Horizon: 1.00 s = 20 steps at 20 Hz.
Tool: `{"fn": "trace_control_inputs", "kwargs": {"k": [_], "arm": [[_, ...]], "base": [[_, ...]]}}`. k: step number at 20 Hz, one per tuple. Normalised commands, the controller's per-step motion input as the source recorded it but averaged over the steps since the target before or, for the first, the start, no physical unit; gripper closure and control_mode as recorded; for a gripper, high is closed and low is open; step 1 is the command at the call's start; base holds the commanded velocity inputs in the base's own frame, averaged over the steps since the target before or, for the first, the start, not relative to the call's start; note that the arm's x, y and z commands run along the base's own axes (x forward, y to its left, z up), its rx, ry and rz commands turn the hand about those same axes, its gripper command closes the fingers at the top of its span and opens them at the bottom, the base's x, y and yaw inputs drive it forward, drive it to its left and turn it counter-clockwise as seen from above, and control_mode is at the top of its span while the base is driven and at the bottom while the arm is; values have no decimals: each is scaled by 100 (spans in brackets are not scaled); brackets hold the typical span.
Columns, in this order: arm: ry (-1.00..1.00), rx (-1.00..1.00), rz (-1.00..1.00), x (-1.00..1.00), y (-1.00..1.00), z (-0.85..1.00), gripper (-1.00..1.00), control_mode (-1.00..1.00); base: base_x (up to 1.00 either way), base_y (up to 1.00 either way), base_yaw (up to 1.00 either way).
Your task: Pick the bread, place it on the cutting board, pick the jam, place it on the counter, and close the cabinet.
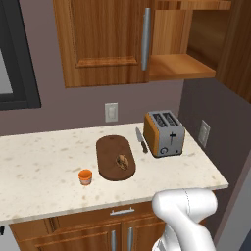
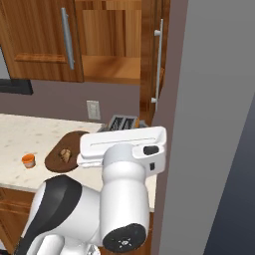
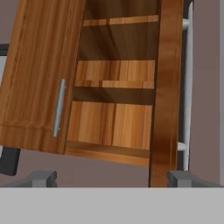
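**One door left to shut**

My gripper (image 3: 109, 178) is spread wide and empty, raised toward the cabinet (image 1: 105, 39) because closing it looks like the last job. Its right door (image 3: 165, 87) stands open, edge toward me. One bread (image 1: 122, 161) lies on the one cutting board (image 1: 115, 157); one jam (image 1: 85, 176) stands just left of it on the counter (image 1: 34, 162). One toaster (image 1: 164, 133) sits right.

Kitchen: toaster (image 1: 164, 132), wall cabinet (image 1: 105, 41)
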Motion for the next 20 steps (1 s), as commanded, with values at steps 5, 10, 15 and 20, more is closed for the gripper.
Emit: {"fn": "trace_control_inputs", "kwargs": {"k": [5,10,15,20], "arm": [[0,0,-3,7,-7,0,-100,-100],[0,0,-3,6,-6,0,-100,-100],[0,0,-3,6,-5,-8,-100,-100],[0,0,-3,12,-1,-15,-100,-100]], "base": [[0,0,0],[0,0,0],[0,0,0],[0,0,0]]}}
